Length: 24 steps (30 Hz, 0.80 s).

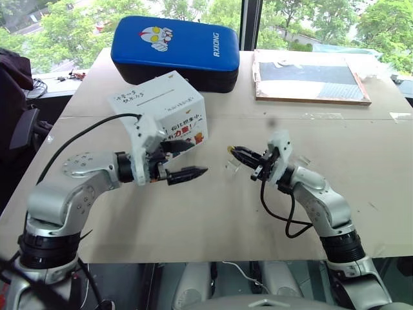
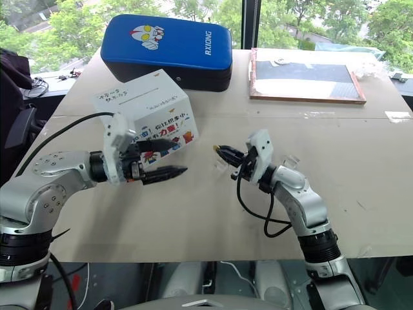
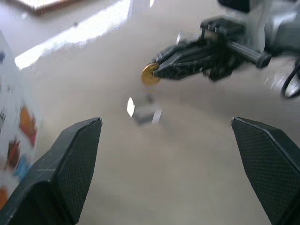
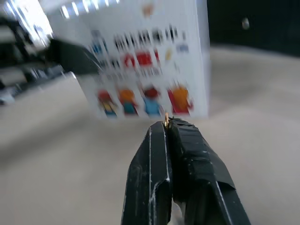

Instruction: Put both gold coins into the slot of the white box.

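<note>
Here the right gripper [image 1: 233, 152] is pinching its two black fingers together on one gold coin [image 3: 150, 74], gripping it by the faces so that a sliver of the edge is peeking out past the tips, raised off the table [image 1: 213, 219] and pointing toward the white box [image 1: 161, 110]. The left gripper [image 3: 166, 140] is hovering just in front of the box's printed side with its fingers spread wide and nothing between them. The box is sitting behind it, in front of the blue padded case [image 1: 177, 48]. The coin is looking thin, stiff, light and slick, so a flat pinch across both faces is probably holding best, with enough rim left free to lead into the slot; I cannot make out a second coin. A small clear piece [image 1: 232, 165] is lying on the table below the right fingers.
</note>
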Motion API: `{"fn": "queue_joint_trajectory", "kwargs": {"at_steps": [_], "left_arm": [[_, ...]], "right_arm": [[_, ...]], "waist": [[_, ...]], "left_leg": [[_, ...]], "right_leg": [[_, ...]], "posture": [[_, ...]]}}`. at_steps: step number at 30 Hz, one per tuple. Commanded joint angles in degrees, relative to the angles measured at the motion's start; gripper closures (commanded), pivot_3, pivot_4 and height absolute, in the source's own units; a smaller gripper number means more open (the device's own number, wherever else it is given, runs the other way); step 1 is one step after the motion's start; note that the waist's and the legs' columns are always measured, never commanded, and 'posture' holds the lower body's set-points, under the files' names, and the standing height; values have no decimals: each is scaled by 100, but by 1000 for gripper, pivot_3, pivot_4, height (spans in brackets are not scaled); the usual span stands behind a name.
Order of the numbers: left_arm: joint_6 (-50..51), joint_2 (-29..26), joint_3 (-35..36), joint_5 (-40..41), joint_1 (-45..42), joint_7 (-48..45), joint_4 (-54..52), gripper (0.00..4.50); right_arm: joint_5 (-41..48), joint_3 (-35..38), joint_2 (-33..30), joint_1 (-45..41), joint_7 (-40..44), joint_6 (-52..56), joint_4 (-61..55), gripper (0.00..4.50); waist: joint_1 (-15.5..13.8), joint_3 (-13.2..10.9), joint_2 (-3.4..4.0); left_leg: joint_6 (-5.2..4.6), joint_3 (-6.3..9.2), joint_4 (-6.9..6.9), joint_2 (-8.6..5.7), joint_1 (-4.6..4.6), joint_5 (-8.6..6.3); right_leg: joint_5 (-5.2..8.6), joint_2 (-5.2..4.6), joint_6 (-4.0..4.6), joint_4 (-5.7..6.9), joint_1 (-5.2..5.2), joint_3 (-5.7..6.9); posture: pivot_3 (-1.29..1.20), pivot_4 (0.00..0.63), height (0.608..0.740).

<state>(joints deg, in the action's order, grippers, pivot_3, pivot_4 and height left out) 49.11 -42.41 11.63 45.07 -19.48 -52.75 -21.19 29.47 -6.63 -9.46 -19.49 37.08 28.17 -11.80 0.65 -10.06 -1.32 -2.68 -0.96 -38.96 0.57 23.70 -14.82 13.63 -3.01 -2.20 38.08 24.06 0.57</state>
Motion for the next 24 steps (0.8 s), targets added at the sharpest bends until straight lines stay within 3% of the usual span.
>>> {"fn": "queue_joint_trajectory", "kwargs": {"at_steps": [1, 9, 12, 15, 21, 22, 24], "left_arm": [[444, 747, 630, 1338, -245, 771, 110, 0], [141, 2213, 1114, 3400, -449, 2222, 166, 0], [25, 2498, 1014, 3746, -434, 2487, 49, 0], [-37, 2554, 925, 3982, -397, 2602, -11, 1215], [12, 2351, 704, 4112, -302, 2526, -33, 4182], [15, 2328, 677, 4136, -299, 2517, -37, 4471], [10, 2295, 612, 4170, -285, 2512, -62, 4471]], "right_arm": [[1276, 404, 405, -202, -344, 701, -804, 4412], [2890, 717, 1098, -535, -1159, 1298, -1328, 4412], [3093, 749, 1160, -627, -1345, 1325, -1335, 4412], [3212, 766, 1129, -694, -1447, 1318, -1299, 4500], [3431, 743, 1035, -785, -1531, 1326, -1299, 4500], [3447, 732, 1020, -789, -1534, 1326, -1299, 4500], [3451, 699, 998, -790, -1525, 1319, -1286, 4500]], "waist": [[-3, 1, 0], [-3, 3, 0], [1, 3, -1], [5, 4, 0], [7, 4, 0], [7, 4, 0], [7, 4, 0]], "left_leg": [[0, 6, -3, 0, 1, 0], [1, 16, -8, -6, 0, 0], [1, 18, -14, -10, 1, 0], [0, 17, -14, -15, -1, 0], [0, 15, -14, -17, -3, 0], [0, 15, -14, -17, -2, 0], [0, 14, -14, -17, -3, 0]], "right_leg": [[0, -5, 0, 2, -2, 0], [-1, -14, 1, 6, -5, 1], [-2, -18, 1, 5, -12, 3], [-2, -12, 0, 6, -13, 3], [-2, -3, 0, 6, -13, 10], [-2, -2, 0, 5, -13, 11], [-2, -1, 0, 5, -13, 11]], "posture": [[0, 150, 740], [0, 150, 740], [0, 150, 740], [0, 150, 740], [0, 150, 740], [0, 150, 740], [0, 150, 740]]}}
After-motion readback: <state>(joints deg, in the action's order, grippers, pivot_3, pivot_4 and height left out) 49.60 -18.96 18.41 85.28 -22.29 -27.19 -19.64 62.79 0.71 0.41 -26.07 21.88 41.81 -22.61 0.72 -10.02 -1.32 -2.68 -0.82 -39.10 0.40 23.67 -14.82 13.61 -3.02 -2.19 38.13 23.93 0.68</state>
